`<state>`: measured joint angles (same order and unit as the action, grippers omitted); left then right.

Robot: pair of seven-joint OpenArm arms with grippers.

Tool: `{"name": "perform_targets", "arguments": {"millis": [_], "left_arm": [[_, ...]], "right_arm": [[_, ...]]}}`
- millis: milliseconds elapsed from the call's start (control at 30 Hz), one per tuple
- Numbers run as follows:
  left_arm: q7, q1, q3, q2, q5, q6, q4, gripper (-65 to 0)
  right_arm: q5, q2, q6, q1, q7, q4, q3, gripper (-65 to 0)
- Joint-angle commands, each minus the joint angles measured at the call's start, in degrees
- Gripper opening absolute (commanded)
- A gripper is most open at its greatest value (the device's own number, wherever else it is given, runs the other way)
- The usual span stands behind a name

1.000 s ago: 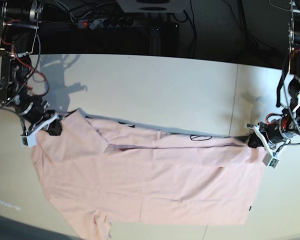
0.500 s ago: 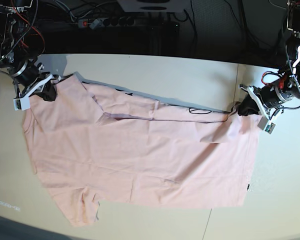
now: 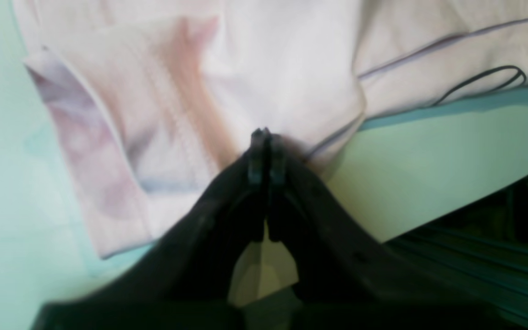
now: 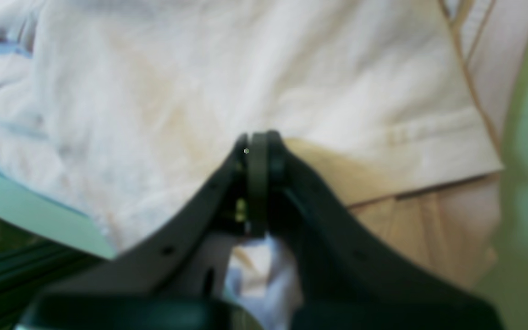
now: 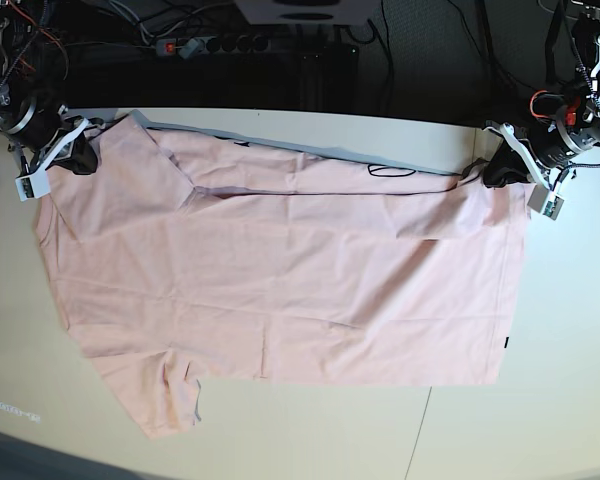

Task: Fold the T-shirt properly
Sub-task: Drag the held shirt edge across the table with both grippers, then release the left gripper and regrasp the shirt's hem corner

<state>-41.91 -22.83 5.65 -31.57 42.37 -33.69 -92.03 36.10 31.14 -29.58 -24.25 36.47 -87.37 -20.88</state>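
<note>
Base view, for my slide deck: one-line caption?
Both grippers, left and right, pinch the far corners of a pale pink cotton T-shirt spread on the white table.

The T-shirt (image 5: 280,290) lies spread on the table (image 5: 570,350), a gripper at each far corner.

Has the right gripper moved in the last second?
Yes. The right gripper, shut on the T-shirt, moved toward the table far edge.
</note>
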Motion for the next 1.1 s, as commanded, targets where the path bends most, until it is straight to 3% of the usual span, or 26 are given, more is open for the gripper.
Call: {"name": "perform_targets", "arguments": {"millis": [0,633,1067], "left_arm": [[-2.1,-0.33,0.07,-0.52,-0.37,-1.55,-0.28,-65.0],[-3.39,-5.38,0.24,-0.48,1.53,-1.73,-4.85,-65.0],[-3.76,-7.65,8.44,-0.5,1.99,-1.75,-9.09,-65.0]], "right_arm": [[-1.11,1.57,-3.23,-0.2,1.49,-0.17,-0.5,-65.0],[-3.39,5.88,-3.23,-0.24,1.31,-0.15,-0.66,-65.0],[-3.34,6.64,-3.21,-1.57,3.04,-0.15,-0.81,-65.0]]}}
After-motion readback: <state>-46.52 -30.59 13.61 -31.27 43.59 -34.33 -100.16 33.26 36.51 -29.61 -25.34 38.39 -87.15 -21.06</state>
